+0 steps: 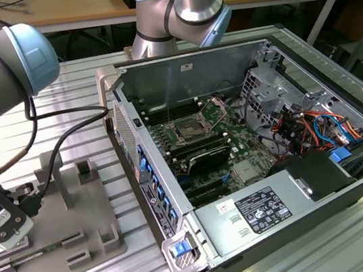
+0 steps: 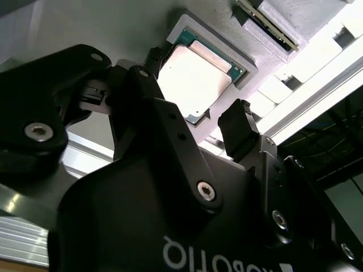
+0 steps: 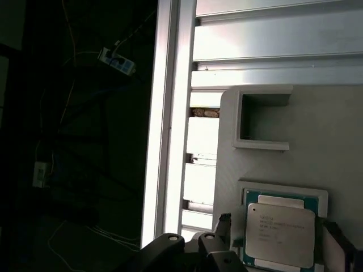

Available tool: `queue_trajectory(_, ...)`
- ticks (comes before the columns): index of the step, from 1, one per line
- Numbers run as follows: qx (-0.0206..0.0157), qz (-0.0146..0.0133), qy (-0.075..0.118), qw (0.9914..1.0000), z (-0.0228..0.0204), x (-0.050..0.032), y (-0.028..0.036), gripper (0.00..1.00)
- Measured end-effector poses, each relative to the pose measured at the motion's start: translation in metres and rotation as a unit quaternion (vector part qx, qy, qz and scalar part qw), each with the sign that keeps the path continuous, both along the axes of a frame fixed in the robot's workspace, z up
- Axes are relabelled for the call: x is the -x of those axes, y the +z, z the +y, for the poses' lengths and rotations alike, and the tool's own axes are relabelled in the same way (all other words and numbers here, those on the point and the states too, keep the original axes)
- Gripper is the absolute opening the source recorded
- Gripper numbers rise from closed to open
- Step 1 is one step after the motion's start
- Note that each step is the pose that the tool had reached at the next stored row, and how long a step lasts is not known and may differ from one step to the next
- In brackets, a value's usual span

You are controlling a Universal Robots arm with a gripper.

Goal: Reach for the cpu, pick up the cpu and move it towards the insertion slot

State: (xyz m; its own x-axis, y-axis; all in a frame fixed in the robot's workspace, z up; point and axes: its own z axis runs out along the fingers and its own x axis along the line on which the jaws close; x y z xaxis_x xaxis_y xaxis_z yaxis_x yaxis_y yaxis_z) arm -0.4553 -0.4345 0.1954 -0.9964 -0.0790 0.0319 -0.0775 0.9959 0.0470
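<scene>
The cpu [image 2: 198, 73] lies flat, silvery face up, in a shallow square recess of the grey fixture [image 1: 91, 218] on the bench [image 1: 78, 83], well apart from the insertion slot [image 1: 188, 131] inside the open computer case [image 1: 177, 61]. The gripper [image 2: 195, 96] hangs just above it with its fingers [image 2: 238, 127] apart, one on each side of the chip; neither looks to be pressing on it yet. The step in hand appears to be the reach, nearly done.

To grasp well, the fingers should probably meet two opposite edges squarely and at an even height, so the thin chip rises level and does not catch on the recess wall.

A green memory stick [image 1: 45, 251] lies in the fixture just beside the gripper, and the fixture's upright posts [image 1: 85, 169] stand between the gripper and the case. The case's near side wall [image 1: 148, 175] and the arm's own black cable [image 1: 70, 122] also lie towards the slot.
</scene>
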Motion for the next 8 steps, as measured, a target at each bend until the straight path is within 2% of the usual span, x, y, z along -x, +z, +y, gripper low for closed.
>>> queue_trajectory(4,0.0,0.0,-0.016,0.99987,0.0,-0.0001,-0.0044,0.68)
queue_trajectory(8,0.0,0.0,-0.019,0.99982,0.0,-0.0007,-0.0073,0.67)
